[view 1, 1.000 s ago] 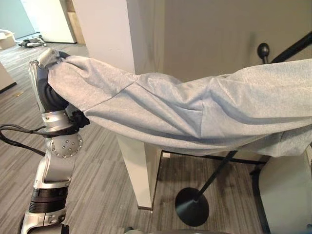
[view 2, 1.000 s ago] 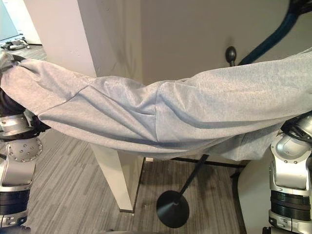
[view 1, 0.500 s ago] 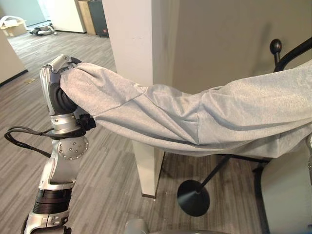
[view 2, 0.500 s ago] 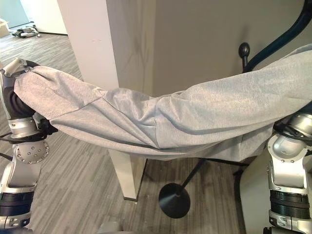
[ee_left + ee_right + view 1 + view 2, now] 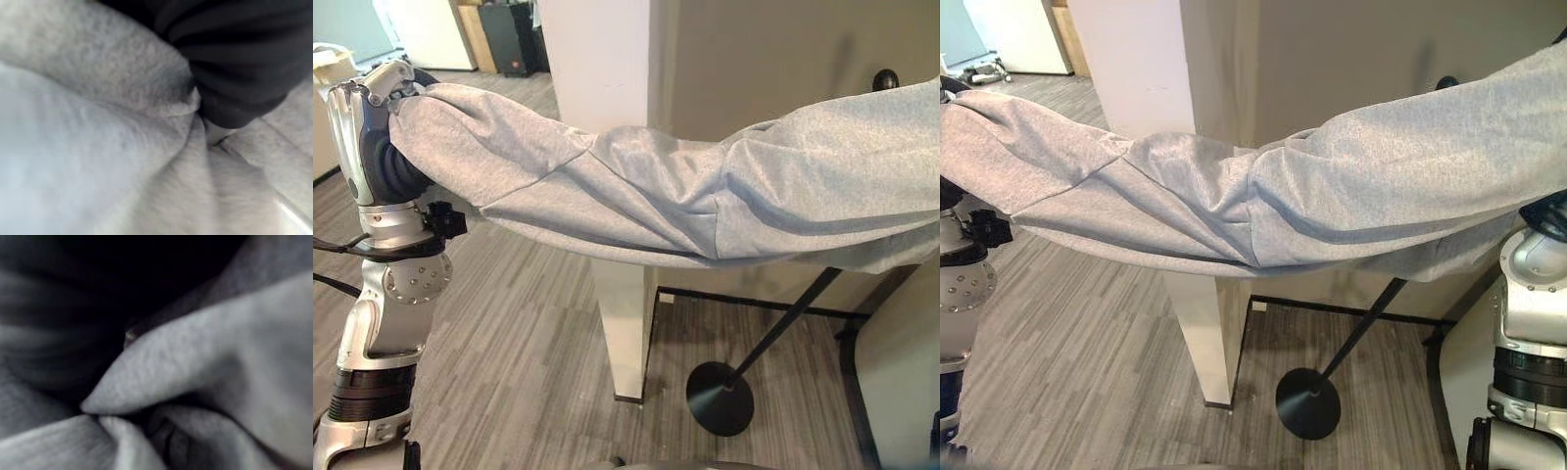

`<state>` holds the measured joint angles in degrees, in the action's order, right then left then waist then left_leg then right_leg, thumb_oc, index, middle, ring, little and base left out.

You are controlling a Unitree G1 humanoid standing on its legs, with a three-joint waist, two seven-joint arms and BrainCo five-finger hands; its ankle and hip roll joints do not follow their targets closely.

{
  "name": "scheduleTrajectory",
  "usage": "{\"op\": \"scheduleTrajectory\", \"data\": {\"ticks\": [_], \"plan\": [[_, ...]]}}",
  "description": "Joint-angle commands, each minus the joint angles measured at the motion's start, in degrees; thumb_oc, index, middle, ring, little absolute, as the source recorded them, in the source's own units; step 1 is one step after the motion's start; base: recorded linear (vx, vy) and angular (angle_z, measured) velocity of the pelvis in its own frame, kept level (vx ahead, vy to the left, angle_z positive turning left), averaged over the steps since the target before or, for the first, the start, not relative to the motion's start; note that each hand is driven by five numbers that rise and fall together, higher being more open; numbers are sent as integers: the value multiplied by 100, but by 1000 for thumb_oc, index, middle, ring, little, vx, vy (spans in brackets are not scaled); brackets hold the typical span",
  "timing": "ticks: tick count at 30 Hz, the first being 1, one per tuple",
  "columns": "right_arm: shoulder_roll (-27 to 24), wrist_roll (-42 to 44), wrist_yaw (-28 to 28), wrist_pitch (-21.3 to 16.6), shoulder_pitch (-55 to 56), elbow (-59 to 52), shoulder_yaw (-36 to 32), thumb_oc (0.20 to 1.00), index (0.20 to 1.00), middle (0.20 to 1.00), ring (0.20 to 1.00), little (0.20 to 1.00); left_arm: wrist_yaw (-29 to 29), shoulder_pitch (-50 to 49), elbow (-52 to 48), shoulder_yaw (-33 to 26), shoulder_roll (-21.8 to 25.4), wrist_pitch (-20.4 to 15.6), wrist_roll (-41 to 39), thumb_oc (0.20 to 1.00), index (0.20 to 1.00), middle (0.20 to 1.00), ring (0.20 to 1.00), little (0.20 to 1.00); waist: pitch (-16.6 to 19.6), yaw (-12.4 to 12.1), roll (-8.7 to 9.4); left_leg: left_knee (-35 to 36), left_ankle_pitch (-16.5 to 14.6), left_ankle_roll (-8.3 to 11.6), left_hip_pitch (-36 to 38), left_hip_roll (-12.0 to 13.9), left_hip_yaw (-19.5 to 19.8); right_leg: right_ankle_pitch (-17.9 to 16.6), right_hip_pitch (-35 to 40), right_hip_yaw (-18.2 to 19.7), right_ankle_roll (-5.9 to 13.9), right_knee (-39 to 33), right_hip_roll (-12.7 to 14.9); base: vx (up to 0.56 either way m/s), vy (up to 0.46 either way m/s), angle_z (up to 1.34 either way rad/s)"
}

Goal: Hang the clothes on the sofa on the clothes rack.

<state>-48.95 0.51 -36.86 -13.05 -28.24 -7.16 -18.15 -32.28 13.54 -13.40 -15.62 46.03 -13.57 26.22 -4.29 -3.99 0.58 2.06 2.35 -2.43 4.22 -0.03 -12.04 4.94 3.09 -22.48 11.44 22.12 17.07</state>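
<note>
Cloth spans the whole scene: a grey garment (image 5: 685, 196) hangs stretched between the two raised arms, sagging a little in the middle. Its one end is bunched over the left hand (image 5: 374, 93) at ten o'clock in the left eye view, where a silver finger shows curled over the top edge of the fabric, so that hand grips the garment. The other end runs off at three o'clock toward the right arm. The right hand's (image 5: 58, 318) dark cover shows in the right wrist view pressed into folded cloth; whether its fingers are curled or straight I cannot tell.

Compared with a second ago, the white pillar (image 5: 607, 88) and the clothes rack's round black base (image 5: 720, 397) sit further toward three o'clock, and the whole background has slid, so the camera has turned. Against that, the garment now rides higher at its right end, nearly hiding the rack's black knob (image 5: 884, 78) at two o'clock, which stood clear above the cloth before. The rack's slanted pole (image 5: 783, 323) passes under the fabric.

That suggests the carry is almost over and the robot is bringing the garment up to the rack. The hanging itself is not yet done: the cloth rests on the arms alone.
</note>
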Motion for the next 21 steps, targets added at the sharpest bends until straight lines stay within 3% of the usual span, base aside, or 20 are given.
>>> {"op": "scheduleTrajectory", "data": {"ticks": [1, 3, 5, 6, 7, 10, 12, 14, 17, 21], "plan": [[-532, -221, -148, -71, -607, 53, -28, 200, 200, 200, 200, 200, -116, -60, -227, -475, 465, 73, 103, 200, 200, 200, 200, 200, 383, -195, 189, 94, -634, 5, 280, -127, 228, -551, -254, -138, 8, 323, -125, 39, -79, -9], [-1040, -256, -263, 68, -825, 139, -137, 200, 200, 200, 200, 200, 3, -207, -264, -747, 788, 11, 118, 200, 200, 200, 200, 200, 423, -223, 182, 99, -665, 156, 220, -10, 338, -572, -91, -39, -50, -142, 355, -26, -256, -23], [-1326, -172, -319, 127, -762, 246, -263, 200, 200, 200, 200, 200, 21, -296, -198, -891, 924, 6, 75, 200, 200, 200, 200, 200, 470, -163, 216, 56, -680, 260, 135, 59, 409, -847, -8, 259, -22, -684, 566, -36, -247, 11], [-1336, -156, -320, 123, -759, 253, -270, 200, 200, 200, 200, 200, 20, -297, -198, -894, 928, 0, 66, 200, 200, 200, 200, 200, 473, -169, 221, 39, -645, 252, 101, 51, 395, -916, -9, 249, -35, -748, 565, 3, -184, 23], [-1466, -144, -336, 158, -650, 290, -386, 200, 200, 200, 200, 200, -7, -349, -135, -989, 973, 21, 73, 200, 200, 200, 200, 200, 503, -105, 236, 39, -680, 310, 85, 91, 461, -1010, 28, 490, 12, -1018, 602, -9, -182, 30], [-1776, -136, -325, 223, -237, 279, -822, 200, 200, 200, 200, 200, -29, -596, -134, -1262, 1073, 20, 82, 200, 200, 200, 200, 200, 590, -41, 415, -10, -631, 431, -19, 135, 507, -1212, 238, 990, 124, -1702, 490, 5, -228, 30], [-1849, -68, -278, 177, -131, 224, -943, 200, 200, 200, 200, 200, 26, -887, -186, -1501, 999, 8, 28, 200, 200, 200, 200, 200, 707, -104, 521, 61, -530, 535, -19, 256, 442, -1229, 310, 907, 243, -2076, 356, 30, -280, -9], [-1851, -37, -255, 164, -62, 214, -1003, 200, 200, 200, 200, 200, 52, -1003, -226, -1590, 951, -12, -12, 200, 200, 200, 200, 200, 740, -79, 527, 105, -460, 593, -21, 343, 426, -1170, 375, 892, 236, -2257, 258, 2, -214, -15], [-2039, 3, -229, 109, 99, 264, -1180, 200, 200, 200, 200, 200, 115, -1094, -297, -1627, 842, -61, -148, 200, 200, 200, 200, 200, 777, -16, 473, 274, -206, 811, -52, 690, 462, -906, 510, 864, 121, -2681, -114, -48, -283, -9], [-2046, 18, -197, 27, 213, 293, -1251, 200, 200, 200, 200, 200, 167, -1015, -307, -1489, 705, -99, -196, 200, 200, 200, 200, 200, 748, 47, 366, 289, -35, 953, -111, 962, 520, -615, 515, 880, -24, -2712, -400, -54, -181, -3]]}}
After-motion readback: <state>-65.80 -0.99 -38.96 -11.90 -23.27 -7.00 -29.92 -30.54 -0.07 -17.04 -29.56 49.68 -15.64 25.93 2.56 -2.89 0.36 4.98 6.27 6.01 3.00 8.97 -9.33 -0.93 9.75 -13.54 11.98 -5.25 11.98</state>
